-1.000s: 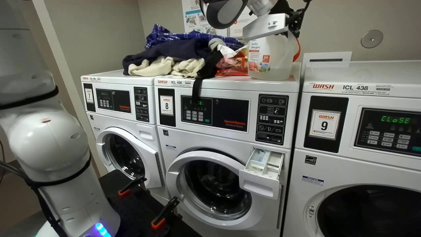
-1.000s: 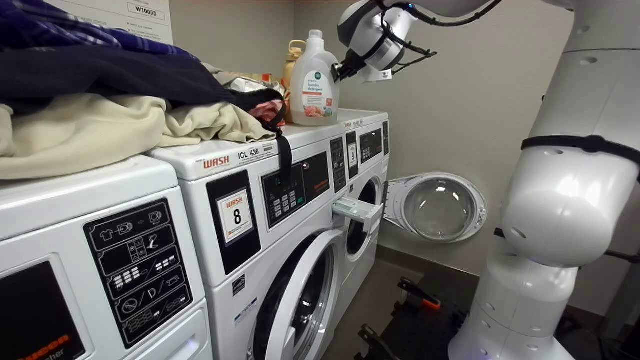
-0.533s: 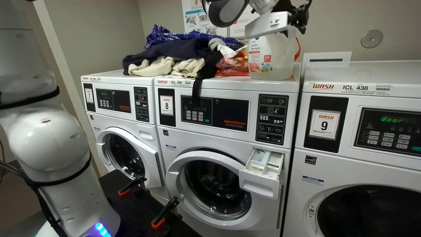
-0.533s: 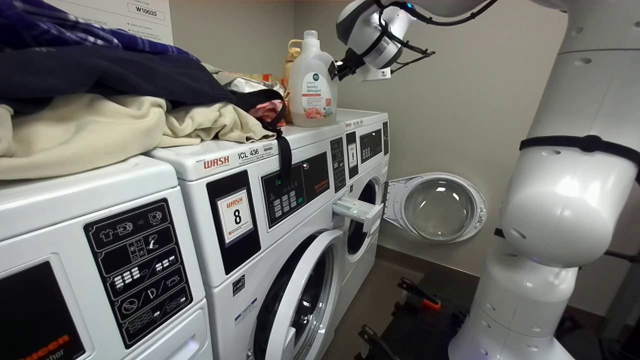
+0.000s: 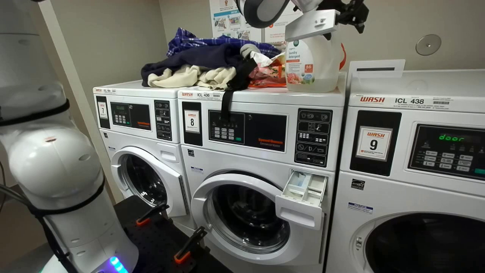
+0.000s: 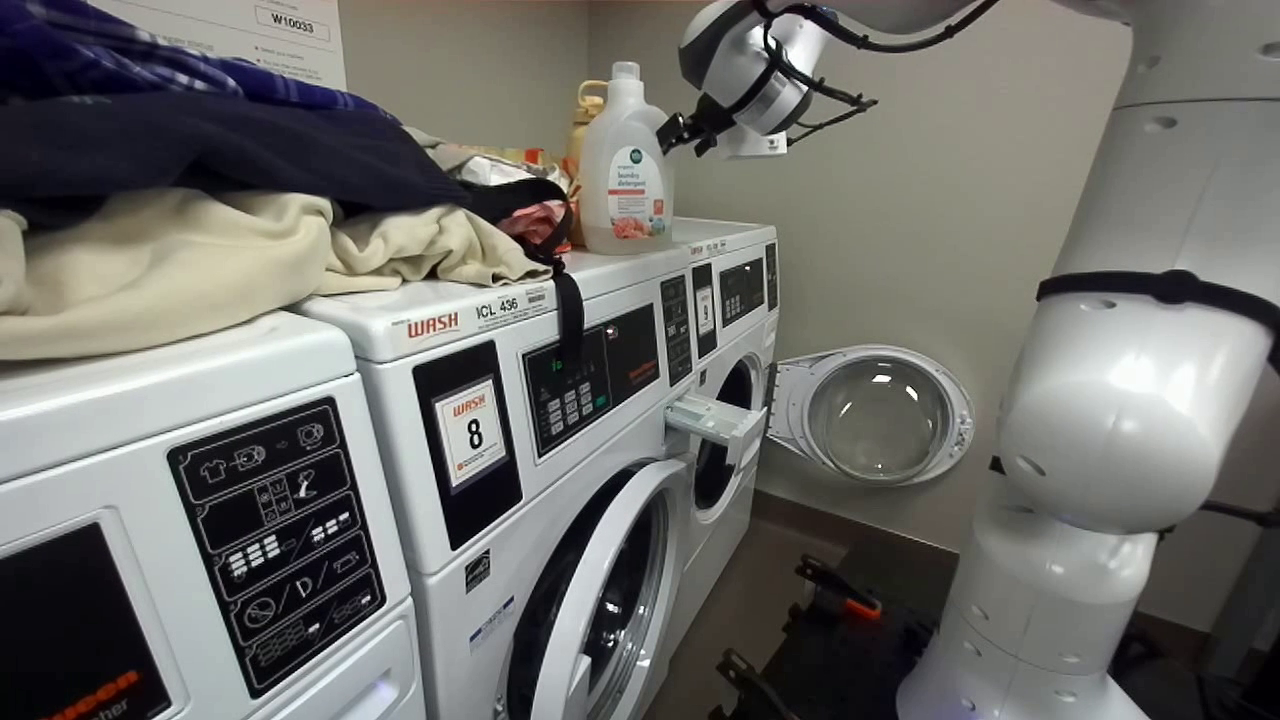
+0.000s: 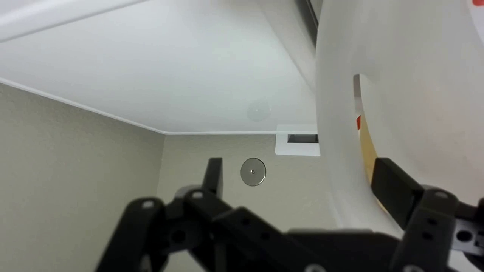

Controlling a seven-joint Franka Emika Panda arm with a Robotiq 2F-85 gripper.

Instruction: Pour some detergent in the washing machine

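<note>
Hand (image 7: 302, 185) wide beside the detergent (image 6: 625, 170), yellow bottle (image 6: 584, 108) and clothes pile (image 5: 212, 57) beyond it.

Detergent jug (image 5: 322, 72), near right front corner of the washing machine (image 5: 261, 163) top: in an exterior view upper part hidden by arm (image 5: 311, 25), small print too tiny to read; in wrist view cut off by picture edge, can't tell if it touches gripper (image 7: 297, 175), whose near parts are blurred. Yellow bottle (image 6: 585, 108) mostly hidden behind jug. Clothes pile (image 6: 180, 240), toward left edge, cut off by picture edge
</note>
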